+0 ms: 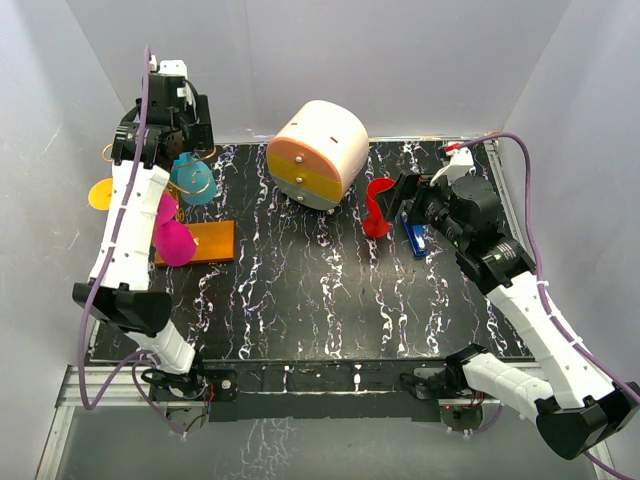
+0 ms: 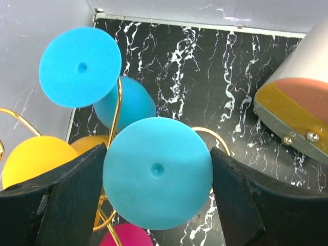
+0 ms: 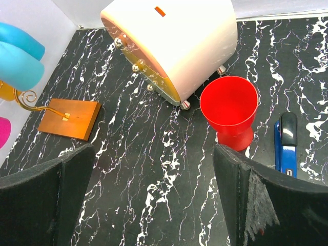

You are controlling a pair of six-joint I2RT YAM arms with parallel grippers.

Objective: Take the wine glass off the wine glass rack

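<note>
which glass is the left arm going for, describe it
On the black marbled table, look to the left side, where a gold wire rack on an orange base holds coloured glasses. It is the light blue wine glass whose round foot sits between the left gripper's black fingers. The second blue glass hangs beyond it; nearby are a yellow glass and a pink glass.

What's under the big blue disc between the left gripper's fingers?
Gold rack wire, a pink glass and a yellow glass show below; the disc hides its own stem and bowl.
</note>
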